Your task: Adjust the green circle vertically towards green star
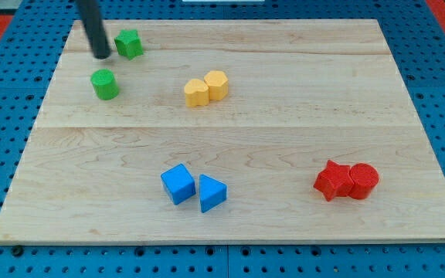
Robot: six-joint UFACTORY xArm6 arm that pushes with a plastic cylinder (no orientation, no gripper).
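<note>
1. Dark and straight, the rod comes down from the view's top edge, with my tip point(103, 55) resting on the pale wooden board point(284, 116) near the board's upper-left corner. No jaws on this arm, so nothing to open or close; nothing held, only a bare rod end.
2. Just to the view's right of my tip, close but with a thin gap that may or may not be contact: the green star-shaped block point(129, 43).
3. Below my tip, slightly toward the view's bottom and clearly apart from it: the green circle, a short green cylinder point(104, 84). Almost straight beneath my tip, and down-left of the green star-shaped block.
4. Farther to the view's right of my tip, at about the green cylinder's height: two yellow blocks touching each other, a yellow heart-like block point(196, 93) and a yellow hexagon-like block point(216, 84).
5. Well below and right of my tip, near the board's bottom middle: a blue cube point(178, 184) just beside a blue triangular block point(212, 193), with a narrow gap between them.
6. Farthest from my tip, toward the board's lower-right: a red star-like block point(332, 181) pressed against a red cylinder point(363, 181).
</note>
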